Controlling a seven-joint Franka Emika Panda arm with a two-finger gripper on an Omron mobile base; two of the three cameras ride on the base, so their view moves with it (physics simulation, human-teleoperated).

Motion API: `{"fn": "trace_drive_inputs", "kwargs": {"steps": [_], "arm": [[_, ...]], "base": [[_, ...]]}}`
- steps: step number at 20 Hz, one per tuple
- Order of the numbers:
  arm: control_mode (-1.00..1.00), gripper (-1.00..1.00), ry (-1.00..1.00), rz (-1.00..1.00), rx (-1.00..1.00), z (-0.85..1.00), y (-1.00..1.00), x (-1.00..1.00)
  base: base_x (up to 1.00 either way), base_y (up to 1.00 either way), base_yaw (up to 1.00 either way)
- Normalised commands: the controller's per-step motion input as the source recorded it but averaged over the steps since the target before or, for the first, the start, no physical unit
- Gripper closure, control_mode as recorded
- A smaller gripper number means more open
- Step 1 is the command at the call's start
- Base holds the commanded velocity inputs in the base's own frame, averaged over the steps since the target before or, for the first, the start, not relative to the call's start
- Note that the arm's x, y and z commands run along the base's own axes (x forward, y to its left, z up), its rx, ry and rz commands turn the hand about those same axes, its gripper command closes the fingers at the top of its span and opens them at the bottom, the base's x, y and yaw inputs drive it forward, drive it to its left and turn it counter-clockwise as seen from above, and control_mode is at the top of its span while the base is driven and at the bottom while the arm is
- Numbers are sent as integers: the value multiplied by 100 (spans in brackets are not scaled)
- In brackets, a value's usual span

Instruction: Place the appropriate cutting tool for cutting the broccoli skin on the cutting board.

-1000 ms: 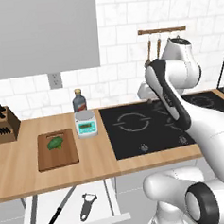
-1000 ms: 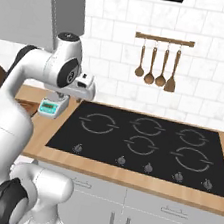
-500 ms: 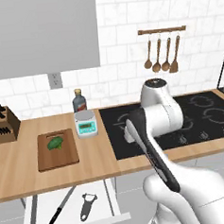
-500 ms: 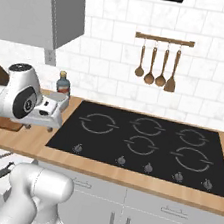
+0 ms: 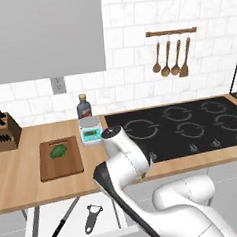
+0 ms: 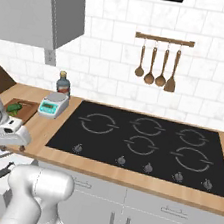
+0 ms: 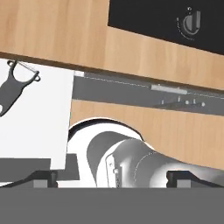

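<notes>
One knife [image 5: 63, 223] lies diagonally in the drawer [image 5: 110, 216], handle nearest.

The white arm folds low over the bench [image 5: 24, 182] front edge; its gripper [image 7: 111, 178] has jaws spread wide, holding nothing.

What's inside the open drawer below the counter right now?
In the white drawer lie the black-handled knife and the grey peeler, side by side and apart. The arm covers the drawer's right end, so anything there is hidden.
</notes>
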Motion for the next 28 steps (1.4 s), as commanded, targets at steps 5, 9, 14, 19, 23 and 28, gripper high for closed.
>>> {"fn": "trace_drive_inputs", "kwargs": {"steps": [5, 9, 14, 19, 23, 28], "arm": [[-100, -100, 17, 3, -7, -68, 37, -25], [-100, -100, 19, -13, -7, -80, 100, -14], [-100, -100, 15, -9, -1, -60, 83, -4], [-100, -100, 3, 0, 9, -36, 56, 0], [-100, -100, 6, 0, 4, -29, 46, 0], [-100, -100, 8, 0, 0, -22, 15, -6]], "base": [[0, 0, 0], [0, 0, 0], [0, 0, 0], [0, 0, 0], [0, 0, 0], [0, 0, 0]]}}
